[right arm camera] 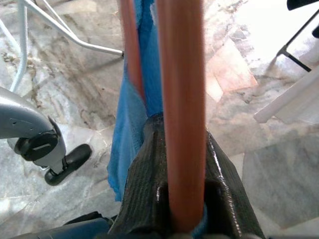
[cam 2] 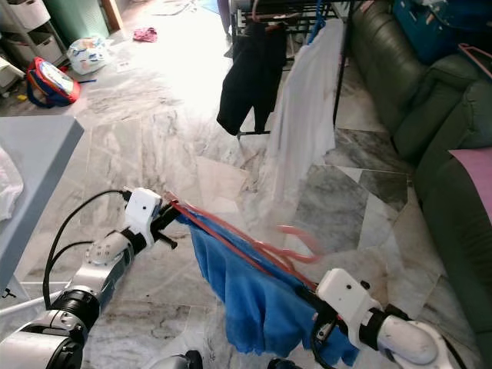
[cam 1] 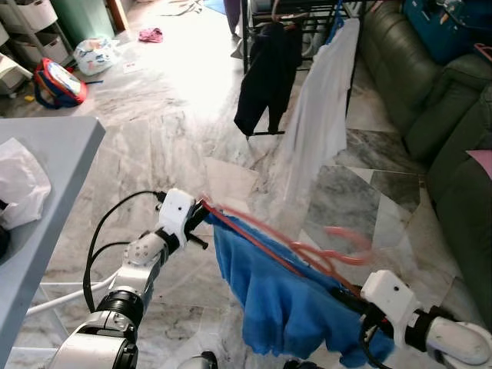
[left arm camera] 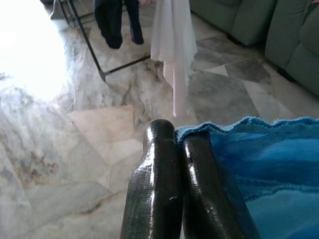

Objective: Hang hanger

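A pink hanger [cam 1: 257,240] with a blue cloth [cam 1: 277,304] draped over it is held level between my two arms, well above the floor. My left gripper [cam 1: 202,215] is shut on the cloth's edge, by the hanger's left end. At the other end my right gripper [cam 1: 347,295] is shut on the hanger, and its pink bar [right arm camera: 183,99] runs between the fingers. The hanger's hook [cam 1: 350,240] looks blurred. Farther ahead stands a dark clothes rack [cam 1: 247,46] carrying a black garment [cam 1: 267,73] and a white shirt [cam 1: 319,115].
A grey table [cam 1: 54,161] with a white bag [cam 1: 19,188] stands close on my left. A green sofa [cam 1: 450,123] lines the right side. Toys and a pink cloth [cam 1: 151,34] lie on the marble floor at the back left.
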